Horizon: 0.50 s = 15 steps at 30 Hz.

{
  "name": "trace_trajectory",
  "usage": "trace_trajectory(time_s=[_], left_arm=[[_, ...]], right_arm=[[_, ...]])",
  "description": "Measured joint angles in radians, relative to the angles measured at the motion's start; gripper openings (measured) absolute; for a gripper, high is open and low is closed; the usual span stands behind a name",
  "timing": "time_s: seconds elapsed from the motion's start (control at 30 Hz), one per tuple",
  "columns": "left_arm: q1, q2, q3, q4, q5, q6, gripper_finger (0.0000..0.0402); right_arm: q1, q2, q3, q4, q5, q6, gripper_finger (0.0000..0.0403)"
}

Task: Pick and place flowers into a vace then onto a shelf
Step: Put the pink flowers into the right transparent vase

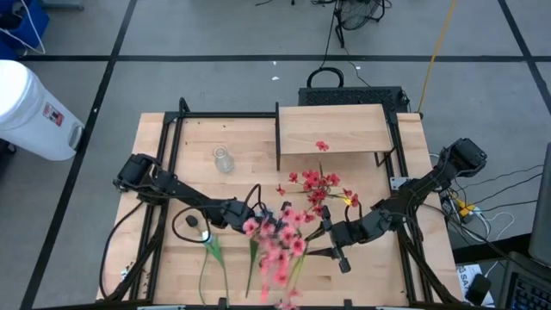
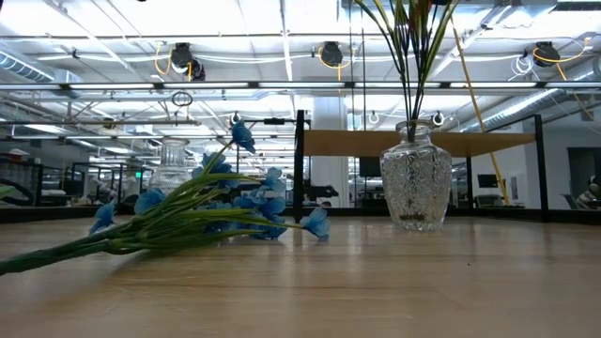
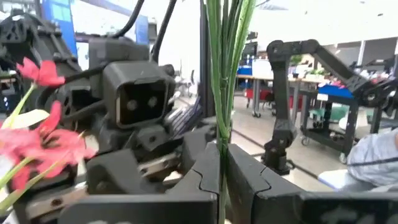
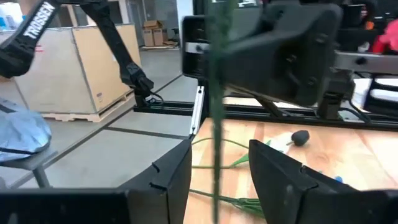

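Observation:
A bunch of red-pink blossoms (image 1: 280, 241) is held in the air by its long green stalks (image 2: 413, 56), in front of a cut-glass vase (image 2: 413, 183) on the table; from above the red blossoms in the vase hide it. My left gripper (image 3: 222, 149) is shut on these stalks in front of the vase. My right gripper (image 4: 217, 155) is open, with one thin stalk (image 4: 215, 93) between its fingers and clear of both. More red blossoms (image 1: 314, 185) stand in the vase toward the shelf (image 1: 331, 129). The blue-petalled bunch (image 2: 216, 207) lies on its side on the tabletop. My left gripper pinches several green stalks (image 3: 222, 134) between its two fingers, well above the table. The fingers lie across the stalks, coming level from the table's left. The stalks stand upright, their lower ends free in the air.
A small empty glass vase (image 1: 224, 159) stands left of the shelf's dark upright panel (image 1: 277, 138). A black lump (image 1: 191, 221) and loose green stalks (image 1: 209, 254) lie near the table's front left. Black frame rails (image 1: 172, 146) run along the table's sides.

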Motion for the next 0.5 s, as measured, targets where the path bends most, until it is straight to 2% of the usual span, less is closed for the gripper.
trace_trajectory(time_s=[0.23, 0.33, 0.5], left_arm=[[-0.004, 0.0, 0.0, 0.028, 0.009, 0.005, 0.0011], [0.004, 0.0, 0.0, 0.029, -0.004, 0.002, 0.0011], [0.012, 0.0, 0.0, 0.027, 0.028, -0.019, 0.001]], right_arm=[[-0.005, 0.014, -0.001, 0.018, -0.006, 0.008, 0.0153], [-0.018, 0.03, -0.001, 0.06, -0.041, 0.017, 0.0153], [-0.036, 0.051, -0.002, 0.084, -0.055, 0.019, 0.0149]])
